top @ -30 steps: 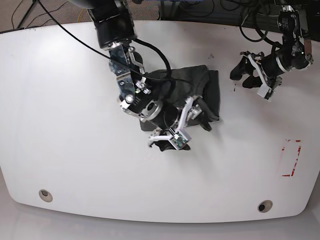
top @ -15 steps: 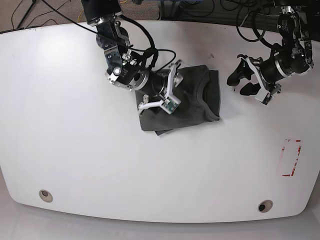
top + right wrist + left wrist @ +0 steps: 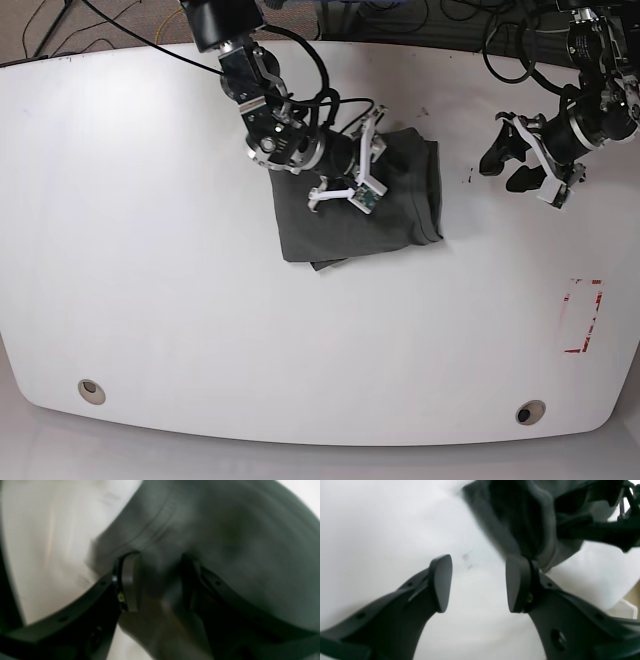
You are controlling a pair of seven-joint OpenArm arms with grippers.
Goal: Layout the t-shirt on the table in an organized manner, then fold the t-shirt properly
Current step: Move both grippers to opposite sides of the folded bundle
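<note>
The right claw (image 3: 372,160) has swung up the folded t-shirt (image 3: 345,215), narrowing around cloth, grip uncertain; the left claw (image 3: 510,160) hangs open, empty.

Right tool (image 3: 372,160): moved from the near edge of the t-shirt (image 3: 340,215) up to its far middle; jaws narrowed, cloth now between them (image 3: 160,585).
T-shirt: near edge, earlier partly hidden behind the right tool, still lies flat on the worktop (image 3: 150,250).
Left tool (image 3: 530,160): shifted slightly toward the worktop's edge.
</note>
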